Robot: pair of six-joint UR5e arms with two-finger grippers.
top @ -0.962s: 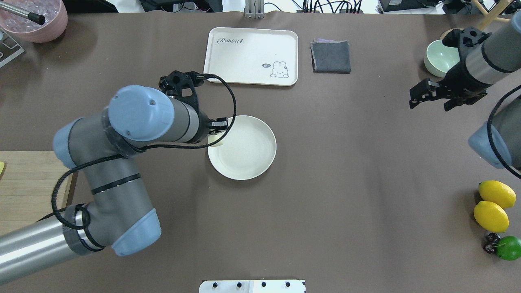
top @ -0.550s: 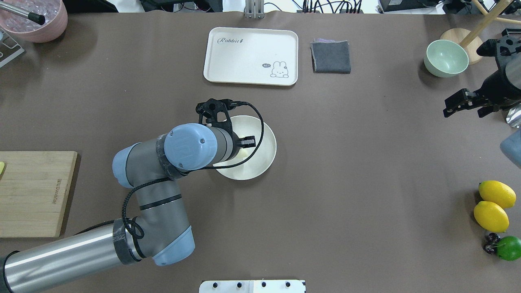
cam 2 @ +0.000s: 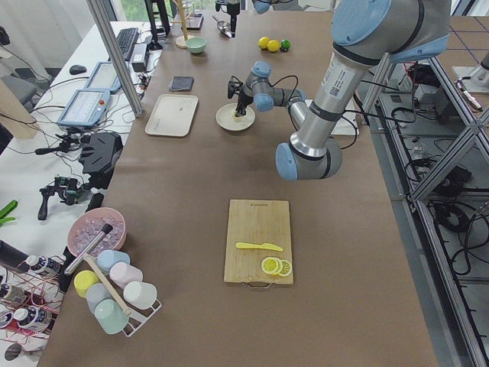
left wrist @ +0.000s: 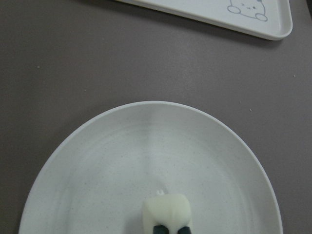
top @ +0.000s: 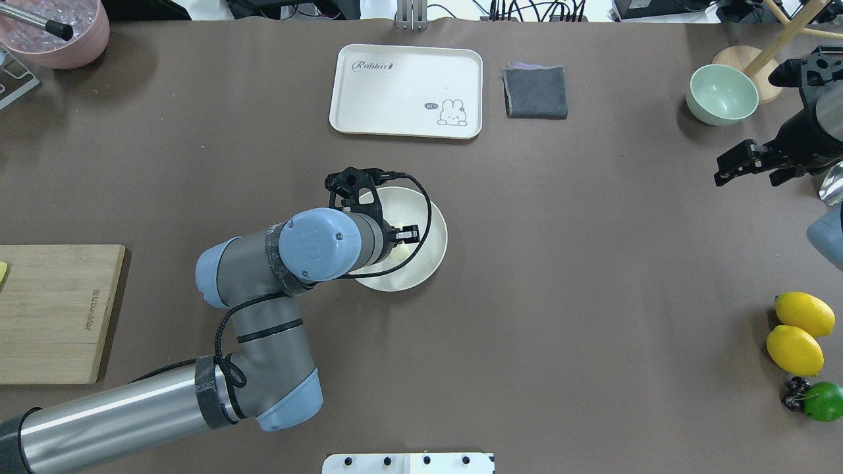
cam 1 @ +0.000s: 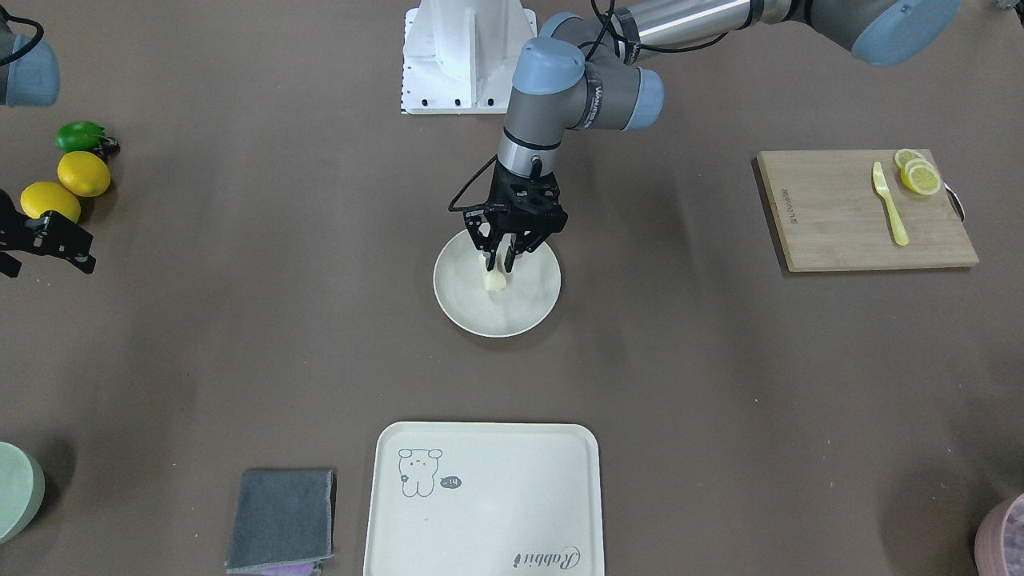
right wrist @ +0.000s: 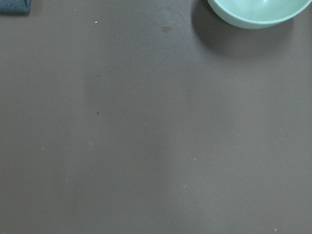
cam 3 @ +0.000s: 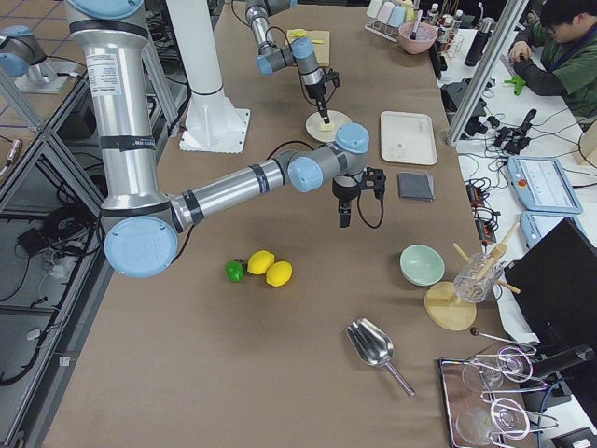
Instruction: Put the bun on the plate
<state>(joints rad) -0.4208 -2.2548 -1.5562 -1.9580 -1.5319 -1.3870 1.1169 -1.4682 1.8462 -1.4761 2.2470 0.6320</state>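
Note:
The bun [cam 1: 494, 280] [left wrist: 166, 210], a small pale cream lump, hangs low over the middle of the round off-white plate [cam 1: 520, 308] [top: 421, 263] [left wrist: 122, 161]. My left gripper [cam 1: 497, 264] points down at a slant over the plate and is shut on the bun's top. In the left wrist view the dark fingertips [left wrist: 159, 229] press into the bun at the bottom edge. I cannot tell whether the bun touches the plate. My right gripper [top: 751, 172] hovers open and empty at the table's far right, well away from the plate.
A cream tray [top: 406, 91] and a folded grey cloth [top: 535, 92] lie behind the plate. A green bowl [top: 722, 94] sits near the right gripper. Two lemons [top: 803, 315] and a lime lie front right. A wooden cutting board [cam 1: 864, 210] holds a knife and lemon slices.
My left arm swung right, carrying the bun from the plate's left rim to over its middle. The right arm drew back to the table's right edge, then held still.

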